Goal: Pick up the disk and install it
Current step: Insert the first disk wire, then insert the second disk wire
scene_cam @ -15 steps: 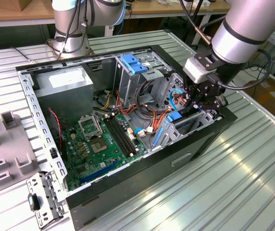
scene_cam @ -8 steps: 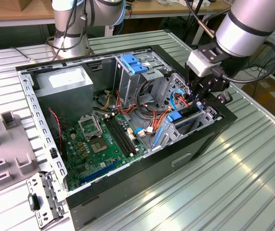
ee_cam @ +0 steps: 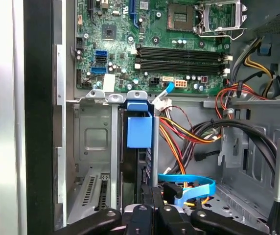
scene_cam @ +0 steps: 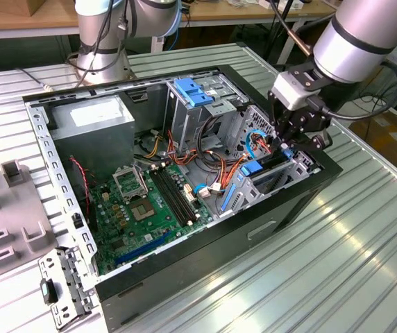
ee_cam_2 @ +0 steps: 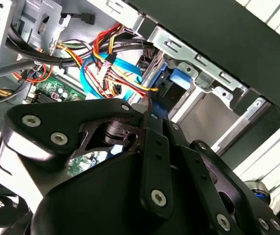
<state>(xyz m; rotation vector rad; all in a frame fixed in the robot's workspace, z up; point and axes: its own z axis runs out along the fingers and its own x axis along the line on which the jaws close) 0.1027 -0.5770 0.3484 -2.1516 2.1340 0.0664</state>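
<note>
Ribbed metal table (scene_cam: 365,257) holds the open computer case (scene_cam: 254,229). The gripper (scene_cam: 290,142) has its fingers shut at the disk (ee_cam: 139,147), which stands partly down in its bay (ee_cam: 93,142). It looks picked up but not pushed all the way in.

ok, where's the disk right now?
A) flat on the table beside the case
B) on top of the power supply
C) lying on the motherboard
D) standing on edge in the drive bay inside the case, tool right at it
D: the disk stands on edge in the metal drive bay inside the case, with the tool down at that bay in the exterior view.
</note>
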